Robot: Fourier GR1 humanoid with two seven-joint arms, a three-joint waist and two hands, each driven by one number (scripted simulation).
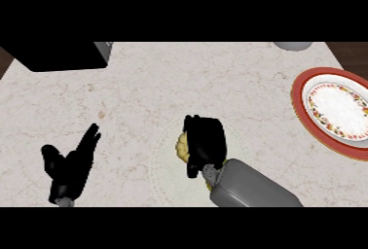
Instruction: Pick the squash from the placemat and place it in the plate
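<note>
Right robot hand (pixel 206 144) sits at centre frame, slightly below middle, fingers curled down over the squash (pixel 182 146). Only a yellow sliver of the squash shows at the hand's left edge; the rest is hidden under the black fingers. Grasp looks closed round it, though whether the squash is clear of the surface cannot be told from this view.

Squash lies on the placemat (pixel 164 160), a pale round mat that barely differs from the marbled tabletop (pixel 179 82); its faint rim arcs to the left and below the hand.

Step in hand, as judged: secure the squash, then lift. To do it well, keep the curl closed before raising and lift straight up so the mat does not drag. Then carry right and upward in frame toward the plate (pixel 338 109).

Plate sits at right edge, upper-middle: red rim, patterned inner ring, white centre, partly cut by the frame. It lies well apart from the hand. Aim for the white centre and lower until the squash rests there before uncurling.

Left robot hand (pixel 70 165) is at lower left, fingers spread and up, resting, holding nothing.

Dark box (pixel 61 54) at upper left and grey round object (pixel 292 45) at top right are off the likely path.
</note>
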